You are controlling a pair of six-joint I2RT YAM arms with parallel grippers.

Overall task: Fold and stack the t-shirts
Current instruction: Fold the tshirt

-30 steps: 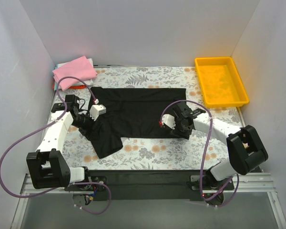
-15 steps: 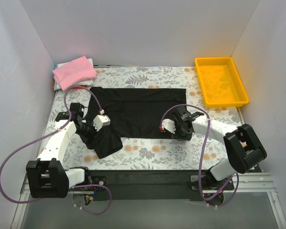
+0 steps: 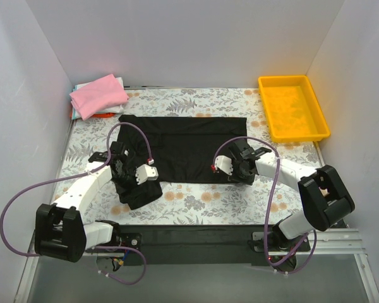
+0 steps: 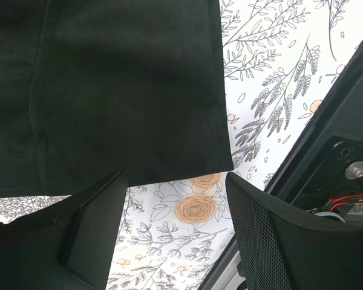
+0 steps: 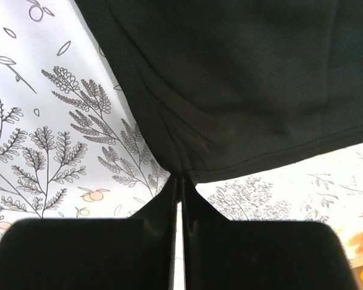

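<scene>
Two grippers at the near edge of the black t-shirt [image 3: 183,142], which lies flat mid-table on the floral tablecloth [image 3: 202,199]. Right gripper [image 5: 179,176]: fingers pressed together, pinching the hem. Left gripper [image 4: 174,181]: fingers wide apart, hem spans the gap at the tips, ungripped.

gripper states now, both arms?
Left gripper: open, holding nothing, over the black t-shirt hem.
Right gripper: closed, fingers pinching the black t-shirt's edge.

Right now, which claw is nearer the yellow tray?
Right. The right claw pinches the black shirt's near hem, left of the tray; the left claw is farther left, over the shirt's other end.
</scene>
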